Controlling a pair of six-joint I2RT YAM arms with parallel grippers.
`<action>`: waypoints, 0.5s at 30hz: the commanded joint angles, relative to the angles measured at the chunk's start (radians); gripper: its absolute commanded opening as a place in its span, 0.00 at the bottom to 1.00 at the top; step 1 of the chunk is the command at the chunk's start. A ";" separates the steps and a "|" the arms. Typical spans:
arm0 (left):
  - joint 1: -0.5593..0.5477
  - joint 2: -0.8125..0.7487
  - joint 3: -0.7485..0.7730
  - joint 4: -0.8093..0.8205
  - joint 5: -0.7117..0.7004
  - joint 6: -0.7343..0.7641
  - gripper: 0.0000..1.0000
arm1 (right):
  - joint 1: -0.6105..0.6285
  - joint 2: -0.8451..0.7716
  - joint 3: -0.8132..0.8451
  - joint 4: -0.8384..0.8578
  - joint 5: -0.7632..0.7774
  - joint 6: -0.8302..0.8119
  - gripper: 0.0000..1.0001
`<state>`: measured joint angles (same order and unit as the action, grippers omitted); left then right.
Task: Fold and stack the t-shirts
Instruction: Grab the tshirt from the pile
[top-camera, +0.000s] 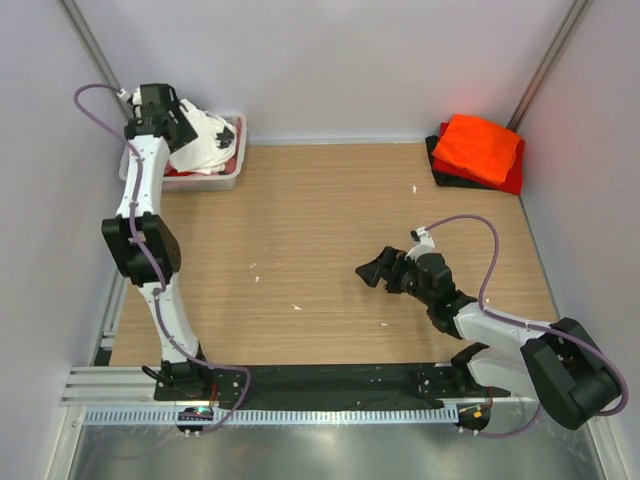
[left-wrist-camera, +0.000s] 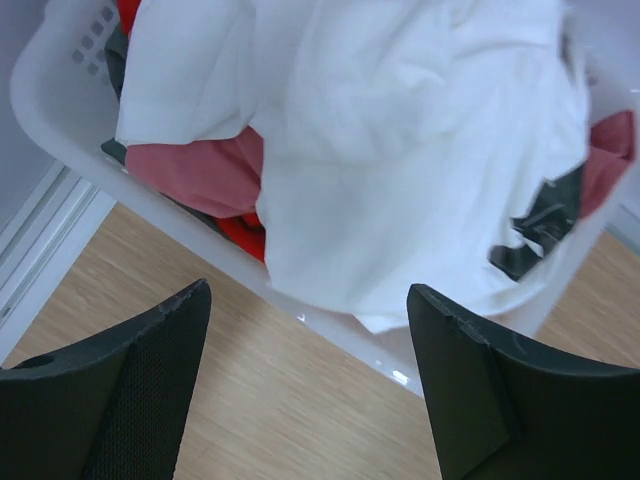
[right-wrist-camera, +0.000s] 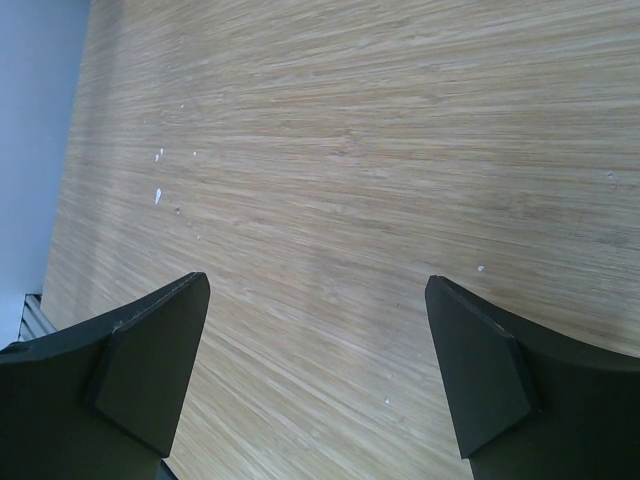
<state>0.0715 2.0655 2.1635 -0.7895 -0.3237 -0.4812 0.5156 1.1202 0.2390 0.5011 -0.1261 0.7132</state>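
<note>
A lab test cell: plain white walls (top-camera: 350, 60) enclose a wooden table (top-camera: 320, 200) edged by aluminium rail (top-camera: 100, 385).

White t-shirt (left-wrist-camera: 400, 150) crumpled, just ahead of left gripper (left-wrist-camera: 308, 295), over dusty-pink shirt (left-wrist-camera: 200, 170) and loose red shirt (left-wrist-camera: 245, 232). Folded orange t-shirt (top-camera: 478, 148) tops folded red shirt (top-camera: 513, 182) and black shirt (top-camera: 447, 172), well beyond right gripper (top-camera: 378, 270).

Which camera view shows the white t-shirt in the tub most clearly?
The left wrist view: the white t-shirt dominates the frame, spilling over the tub rim. The top external view shows it small, partly hidden by the left arm. The right wrist view shows only table.
</note>
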 joint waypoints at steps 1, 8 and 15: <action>0.051 0.071 0.033 0.041 0.159 -0.024 0.80 | 0.004 0.013 0.039 0.066 0.000 -0.011 0.96; 0.062 0.153 -0.014 0.173 0.192 -0.006 0.84 | -0.003 0.023 0.034 0.085 -0.013 -0.008 0.96; 0.065 0.162 -0.019 0.213 0.233 -0.043 0.50 | -0.014 0.036 0.037 0.093 -0.021 -0.003 0.96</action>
<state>0.1375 2.2475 2.1380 -0.6563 -0.1295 -0.5037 0.5079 1.1484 0.2413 0.5251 -0.1452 0.7136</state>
